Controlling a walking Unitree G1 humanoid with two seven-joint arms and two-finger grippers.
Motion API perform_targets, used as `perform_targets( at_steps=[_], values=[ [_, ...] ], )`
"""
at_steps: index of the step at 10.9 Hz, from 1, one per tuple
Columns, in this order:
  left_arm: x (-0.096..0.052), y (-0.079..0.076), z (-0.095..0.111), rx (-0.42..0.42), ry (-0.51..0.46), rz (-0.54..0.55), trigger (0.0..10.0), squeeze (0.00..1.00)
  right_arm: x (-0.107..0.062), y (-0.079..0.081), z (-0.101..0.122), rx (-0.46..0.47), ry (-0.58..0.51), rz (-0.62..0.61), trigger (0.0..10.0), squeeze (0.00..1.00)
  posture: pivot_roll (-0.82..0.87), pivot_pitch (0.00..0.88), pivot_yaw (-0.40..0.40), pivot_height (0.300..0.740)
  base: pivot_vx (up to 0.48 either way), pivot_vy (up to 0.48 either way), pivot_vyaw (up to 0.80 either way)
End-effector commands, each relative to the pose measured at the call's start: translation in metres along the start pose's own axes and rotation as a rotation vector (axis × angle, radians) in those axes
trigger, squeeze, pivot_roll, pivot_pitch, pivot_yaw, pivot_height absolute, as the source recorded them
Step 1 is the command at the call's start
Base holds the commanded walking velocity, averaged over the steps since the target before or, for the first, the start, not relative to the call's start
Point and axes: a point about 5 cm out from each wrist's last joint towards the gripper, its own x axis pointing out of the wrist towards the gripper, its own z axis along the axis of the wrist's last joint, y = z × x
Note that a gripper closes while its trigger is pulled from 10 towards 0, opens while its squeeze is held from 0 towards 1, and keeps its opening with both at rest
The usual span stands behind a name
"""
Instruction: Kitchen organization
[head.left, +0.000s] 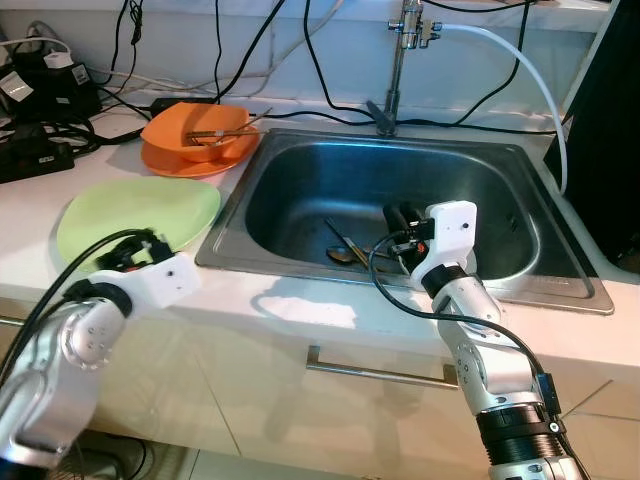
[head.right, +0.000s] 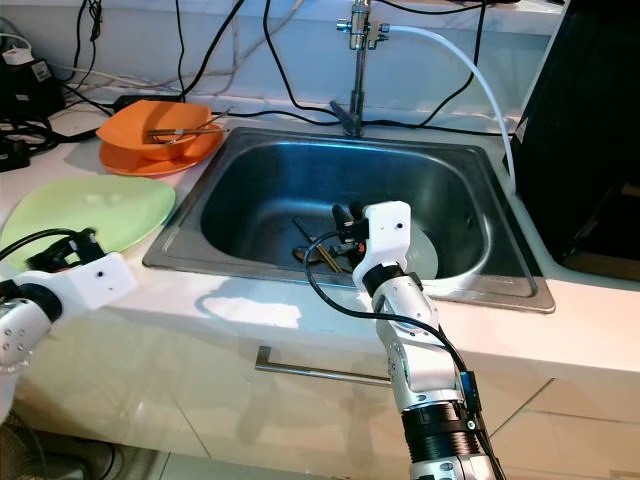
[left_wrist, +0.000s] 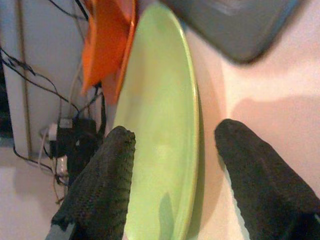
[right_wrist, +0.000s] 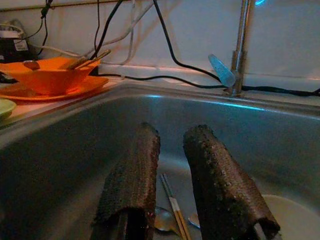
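Chopsticks (right_wrist: 173, 205) lie in the steel sink (head.left: 300, 170) beneath the right gripper (right_wrist: 172, 150), fingers parted; left gripper (left_wrist: 175, 175) straddles the round green plate (head.left: 150, 215), spread wide.

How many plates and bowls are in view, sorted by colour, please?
Green plate: 1
Orange plate: 1
Orange bowl: 1
White plate in the sink: 1
Total: 4

Home kitchen, steel sink (head.left: 520, 262) with faucet (head.left: 398, 60), white countertop (head.left: 300, 305), orange bowl (head.left: 208, 132), green plate (head.left: 150, 215)
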Motion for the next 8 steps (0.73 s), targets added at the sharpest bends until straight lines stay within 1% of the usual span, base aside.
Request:
perform_targets(
  at_steps=[1,3,6,7,8],
  values=[
    [0.003,-0.001,-0.002,0.022,0.020,-0.030,10.0,0.00,0.005,0.002,0.005,-0.003,-0.005,0.009,10.0,0.00,0.22,0.024,0.015,0.740,0.000,0.000,0.00],
    [0.014,-0.007,-0.004,0.057,0.045,-0.050,10.0,0.00,0.005,0.002,0.006,-0.004,-0.005,0.006,10.0,0.00,0.21,0.027,0.019,0.740,0.000,0.000,0.00],
    [0.025,-0.009,-0.005,0.076,0.068,-0.059,10.0,0.00,0.005,0.002,0.006,-0.004,-0.004,0.002,10.0,0.00,0.20,0.030,0.018,0.740,0.000,0.000,0.00],
    [0.030,-0.010,-0.004,0.084,0.070,-0.068,6.2,0.00,0.005,0.002,0.006,-0.005,-0.004,-0.001,10.0,0.00,0.20,0.030,0.018,0.740,0.000,0.000,0.00],
    [0.033,-0.012,-0.002,0.085,0.068,-0.069,0.0,0.00,0.006,0.001,0.006,-0.006,-0.004,-0.001,10.0,0.00,0.20,0.029,0.019,0.740,0.000,0.000,0.00]
  ],
)
